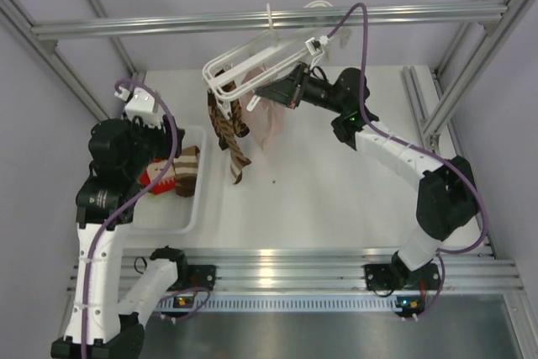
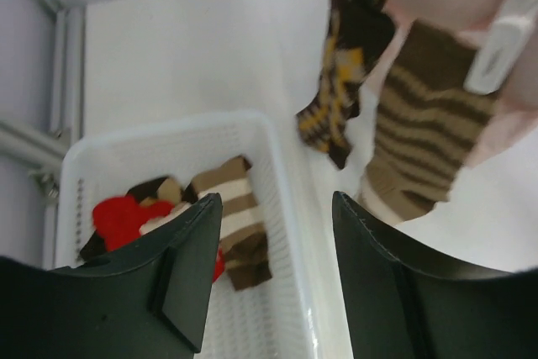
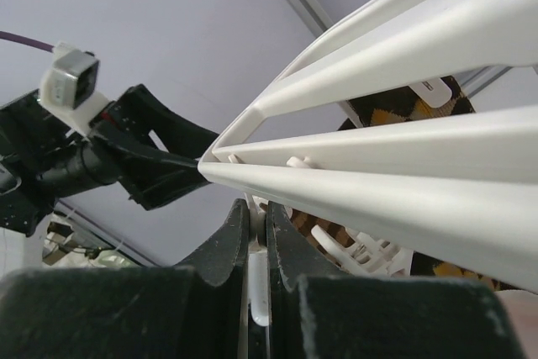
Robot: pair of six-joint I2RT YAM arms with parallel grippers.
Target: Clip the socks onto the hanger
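Note:
The white hanger (image 1: 244, 60) hangs tilted from the aluminium rail, its bars (image 3: 378, 182) filling the right wrist view. My right gripper (image 1: 267, 88) is shut on one of its white clips (image 3: 258, 271), the jaws pinching it from both sides. A brown-and-tan striped sock (image 1: 239, 157) (image 2: 424, 124) hangs clipped below the frame, beside a dark brown and yellow patterned one (image 2: 349, 65). Another striped sock (image 2: 235, 216) (image 1: 187, 170) lies in the white basket (image 2: 286, 182). My left gripper (image 2: 273, 241) hovers open over the basket's right rim, nothing between its fingers.
A pale pink sock (image 1: 271, 119) hangs behind the striped ones. A red item (image 2: 122, 216) lies in the basket (image 1: 192, 208) at the table's left. The grey aluminium rail (image 1: 378, 14) spans the back, with upright posts at the right.

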